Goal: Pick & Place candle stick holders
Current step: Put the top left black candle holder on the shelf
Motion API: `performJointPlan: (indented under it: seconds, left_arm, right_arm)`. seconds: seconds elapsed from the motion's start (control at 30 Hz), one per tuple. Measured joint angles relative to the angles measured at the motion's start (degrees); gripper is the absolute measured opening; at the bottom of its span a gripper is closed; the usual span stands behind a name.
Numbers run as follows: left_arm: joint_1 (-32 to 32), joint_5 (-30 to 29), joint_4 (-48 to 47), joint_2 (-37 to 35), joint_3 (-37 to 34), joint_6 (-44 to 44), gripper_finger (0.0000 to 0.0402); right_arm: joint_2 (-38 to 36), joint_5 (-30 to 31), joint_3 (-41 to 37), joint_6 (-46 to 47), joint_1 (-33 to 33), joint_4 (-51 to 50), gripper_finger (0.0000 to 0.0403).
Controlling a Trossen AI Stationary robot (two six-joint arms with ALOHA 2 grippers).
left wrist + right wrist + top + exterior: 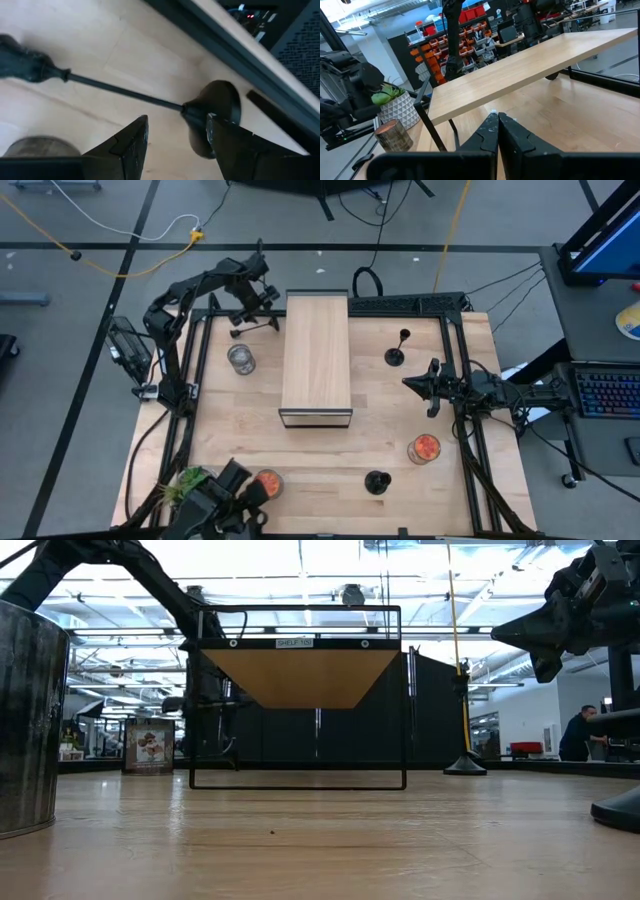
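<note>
Lying on its side near the far-left corner of the pale wooden surface is a black candlestick holder with a round flat base, a thin straight stem and a small dark cup. In the left wrist view its base stands on edge, the stem runs level across the wood, and the cup end sits at the far end of the stem. Seen from above, its long axis runs roughly along the far edge, between the left frame rail and the light wood shelf on a black wire frame.

The left gripper hangs just over this holder with its dark fingers partly apart, close to the base; whether they touch it cannot be told.

A second black holder stands upright to the right of the shelf, toward the far-right part of the surface, stem vertical. A squat black one sits near the near edge, right of centre.

The right gripper waits above the right edge, its fingers pressed together and holding nothing.
</note>
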Motion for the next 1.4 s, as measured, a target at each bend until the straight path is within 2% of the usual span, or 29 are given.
performJointPlan:
  seconds: [0.47,0.67,0.77,1.03,1.4]
  left_arm:
    - [0.8,-3.4,-1.7,0.0,0.0,-7.3,0.0207]
    - [0.8,-4.9,-8.8,0.0,0.0,-10.0,0.0207]
    - [0.7,-3.8,-9.3,0.0,0.0,-13.5,0.0207]
    - [-1.2,-1.8,-2.7,0.1,0.0,-23.0,0.0207]
    - [-1.2,-2.5,-9.0,0.1,0.0,-25.6,0.0207]
  right_arm:
    - [0.0,-0.1,0.0,0.0,0.0,0.0,0.0]
    - [0.0,-0.1,0.0,3.7,0.0,0.0,0.0]
    - [0.0,-0.1,0.0,6.3,0.0,0.0,0.0]
    - [0.0,-0.1,0.0,6.0,0.0,0.0,0.0]
    - [0.0,-0.1,0.0,6.5,0.0,0.0,0.0]
